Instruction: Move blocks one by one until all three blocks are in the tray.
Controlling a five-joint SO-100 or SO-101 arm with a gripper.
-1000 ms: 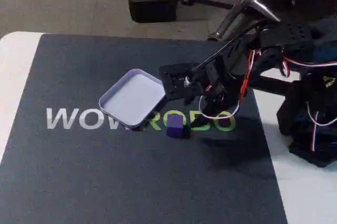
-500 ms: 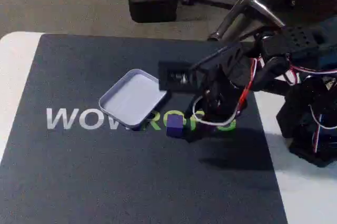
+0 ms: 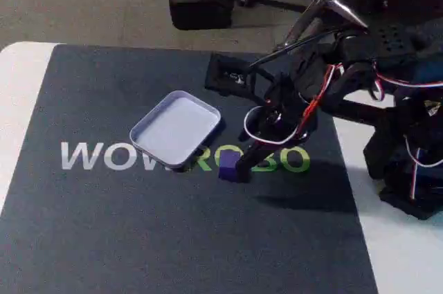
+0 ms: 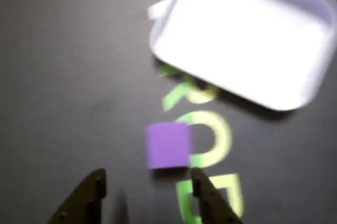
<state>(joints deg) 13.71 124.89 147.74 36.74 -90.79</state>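
Observation:
A small purple-blue block (image 3: 228, 165) (image 4: 168, 145) rests on the dark mat, on the green lettering. The pale lavender tray (image 3: 174, 129) (image 4: 242, 39) lies empty just left of and behind the block in the fixed view. My gripper (image 3: 242, 169) (image 4: 150, 182) hovers right beside the block, on its right in the fixed view. In the wrist view its two dark fingers (image 4: 89, 192) stand apart at the bottom edge, with the block just ahead of the gap. The gripper is open and holds nothing.
The dark mat (image 3: 138, 225) with white and green lettering covers the white table (image 3: 21, 79). The arm's base (image 3: 408, 162) with red and white wires stands at the right. A chair base (image 3: 311, 3) and the floor lie behind the table.
The arm lifted and swung: the wrist rose and shifted back, and the fingers now point down beside the block. Block and tray have not moved.

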